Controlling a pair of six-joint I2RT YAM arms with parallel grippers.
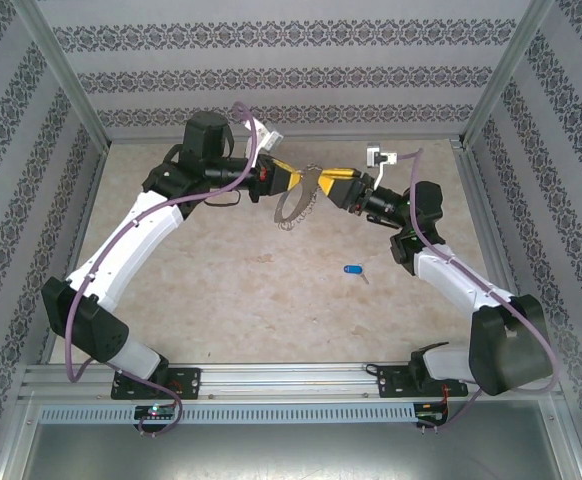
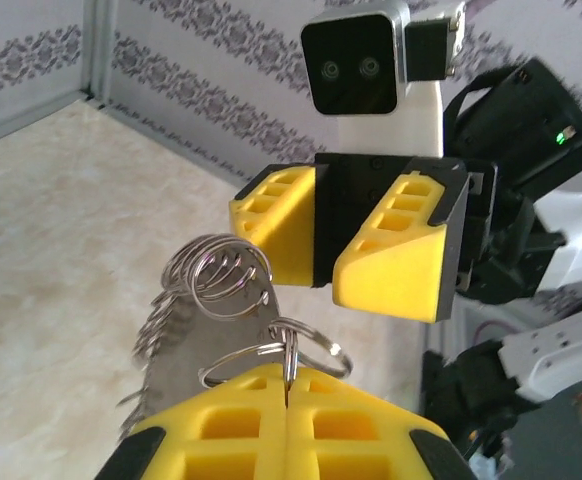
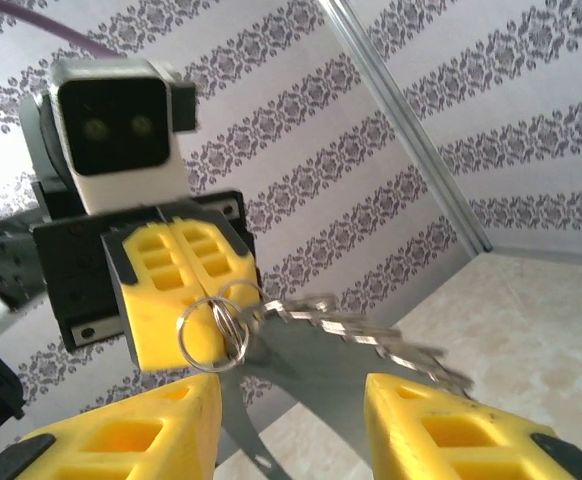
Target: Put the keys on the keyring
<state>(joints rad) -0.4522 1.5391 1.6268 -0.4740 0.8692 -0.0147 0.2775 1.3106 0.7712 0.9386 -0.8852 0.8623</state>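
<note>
Key: the blue-headed key (image 1: 353,269) lies flat on the worktop (image 1: 221,290), nearer the arm bases than anything else of the task, on the right arm's side and well apart from both grippers.
Left gripper: the left gripper (image 1: 309,180) is raised over the middle of the worktop and points toward the right arm. In its own wrist view its yellow fingers (image 2: 221,430) are pressed together, with a wire ring of the keyring pinched in the seam.
Keyring: the keyring (image 1: 296,205) is a silvery loop fringed with small metal pieces. It hangs from the left gripper, clear of the worktop, and sags down and to the left below the fingertips.
Right gripper: the right gripper (image 1: 323,186) faces the left one, tip to tip and just beside it. Its jaws stand apart and hold nothing. In the right wrist view the keyring's band runs down through the gap between its fingers (image 3: 451,430); whether it touches them I cannot tell.
Far side: a patterned wall (image 1: 291,60) closes off the back of the worktop.
</note>
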